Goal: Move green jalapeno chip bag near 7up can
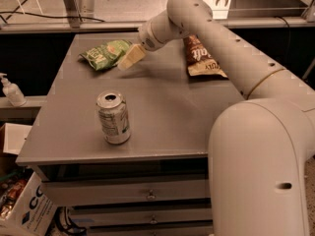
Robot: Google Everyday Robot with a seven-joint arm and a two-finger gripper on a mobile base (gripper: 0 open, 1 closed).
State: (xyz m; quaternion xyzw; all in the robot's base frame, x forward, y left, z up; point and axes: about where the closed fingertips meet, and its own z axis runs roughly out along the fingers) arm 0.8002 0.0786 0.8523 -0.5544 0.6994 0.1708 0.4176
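Beside the green jalapeno chip bag (104, 54), our gripper (130, 58) hangs; we cannot tell if it is open.

Glossy white rounded arm (231, 58), small dark holes, cream pincer (132, 57) above tabletop (162, 102)

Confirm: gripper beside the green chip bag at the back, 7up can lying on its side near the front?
No: camera view shows the 7up can standing upright near the front. The gripper is beside the green chip bag at the back.
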